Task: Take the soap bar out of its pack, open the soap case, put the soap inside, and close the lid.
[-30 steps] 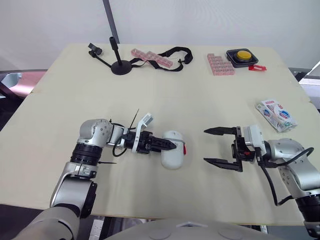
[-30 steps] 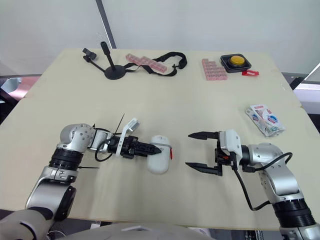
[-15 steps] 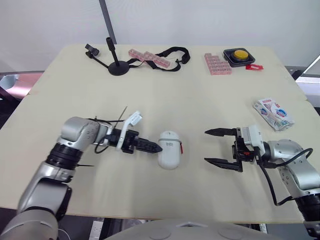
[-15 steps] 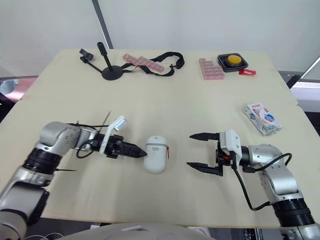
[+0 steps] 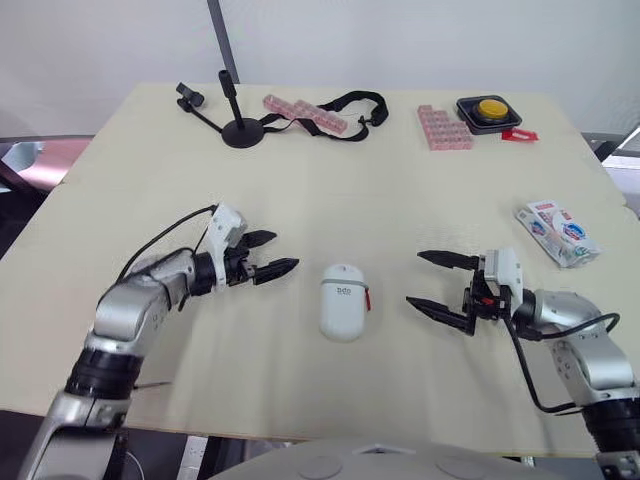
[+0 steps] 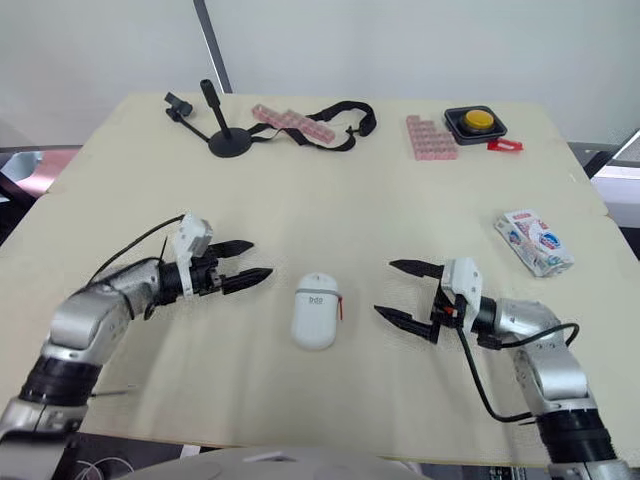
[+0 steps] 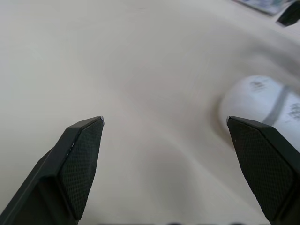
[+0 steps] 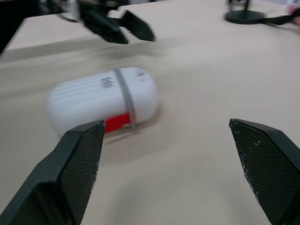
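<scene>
White oval plastic soap case (image 5: 343, 301) lies shut near the near edge of the surface (image 5: 400, 190), its long axis still running near edge to far, its red tab (image 5: 367, 297) facing the right edge. The left gripper (image 5: 282, 252) has backed off leftward, fingers spread wide, empty. The right gripper (image 5: 415, 279) has its fingers spread wide, empty. Farther off, the printed soap pack (image 5: 558, 232) lies by the right edge.
</scene>
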